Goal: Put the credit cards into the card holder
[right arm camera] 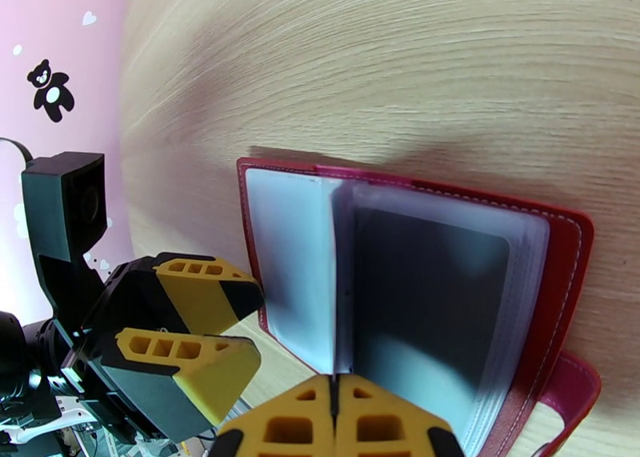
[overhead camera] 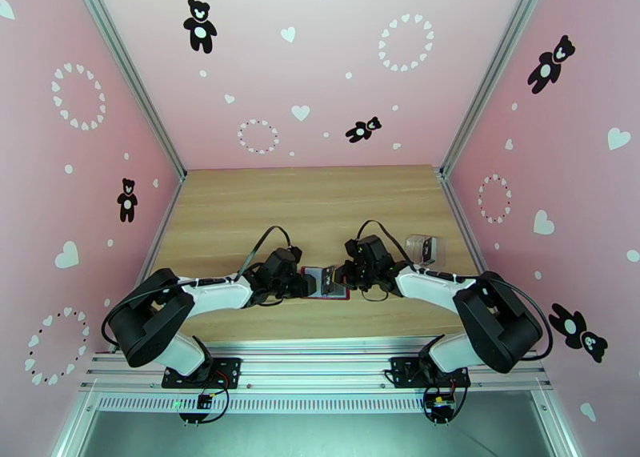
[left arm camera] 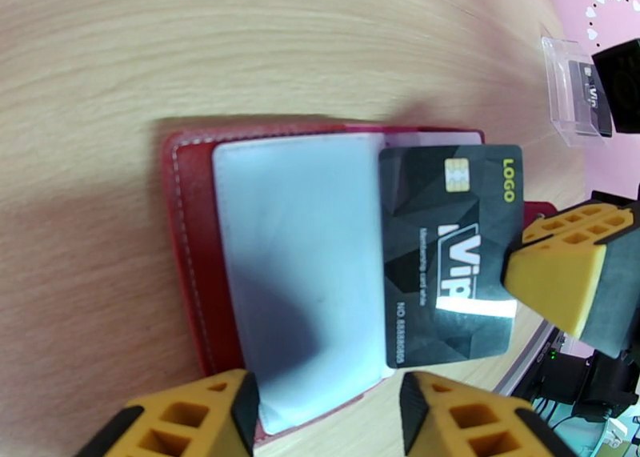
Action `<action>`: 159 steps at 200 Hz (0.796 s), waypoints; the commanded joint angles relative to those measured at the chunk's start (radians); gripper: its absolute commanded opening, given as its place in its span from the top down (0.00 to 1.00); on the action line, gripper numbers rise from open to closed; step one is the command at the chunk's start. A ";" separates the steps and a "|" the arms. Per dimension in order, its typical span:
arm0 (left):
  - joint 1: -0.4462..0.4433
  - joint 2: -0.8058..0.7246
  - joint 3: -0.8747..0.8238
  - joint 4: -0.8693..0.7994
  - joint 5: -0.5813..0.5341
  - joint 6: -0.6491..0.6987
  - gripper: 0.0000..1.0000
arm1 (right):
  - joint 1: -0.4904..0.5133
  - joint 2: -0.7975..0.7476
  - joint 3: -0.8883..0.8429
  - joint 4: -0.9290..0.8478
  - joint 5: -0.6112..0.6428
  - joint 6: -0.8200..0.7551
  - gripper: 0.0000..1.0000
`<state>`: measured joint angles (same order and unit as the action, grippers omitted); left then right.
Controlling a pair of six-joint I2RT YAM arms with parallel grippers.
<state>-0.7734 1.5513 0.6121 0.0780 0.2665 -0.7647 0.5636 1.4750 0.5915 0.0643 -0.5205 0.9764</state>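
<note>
Currently one credit card [left arm camera: 448,250], pinched in right gripper [right arm camera: 334,386], overlies one open card holder [left arm camera: 188,234]; left gripper [left arm camera: 324,386] spread; left wrist view resolves VIP print.

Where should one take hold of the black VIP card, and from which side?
Probably its long edge away from the grey sleeve, near the LOGO print, approached from that outer side with one jaw above and one below. The card faces up over the open holder, and that edge seems to reach past the leaves beneath.

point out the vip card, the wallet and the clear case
card [left arm camera: 440,242]: left wrist view, black face at the vip print
wallet [left arm camera: 188,242]: left wrist view, red stitched left border
case [left arm camera: 560,90]: left wrist view, clear front wall
</note>
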 commanded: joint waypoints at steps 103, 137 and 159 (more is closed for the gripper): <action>0.008 0.006 0.006 -0.026 -0.012 0.011 0.48 | 0.010 0.064 -0.014 0.029 0.011 0.012 1.00; 0.008 0.011 0.002 -0.020 -0.011 0.008 0.48 | 0.013 0.077 -0.014 0.042 0.010 0.020 1.00; 0.008 0.006 0.002 -0.026 -0.017 0.013 0.48 | 0.014 0.082 -0.014 0.045 0.012 0.022 1.00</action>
<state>-0.7734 1.5513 0.6121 0.0757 0.2657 -0.7643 0.5674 1.5314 0.5907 0.1112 -0.5190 0.9886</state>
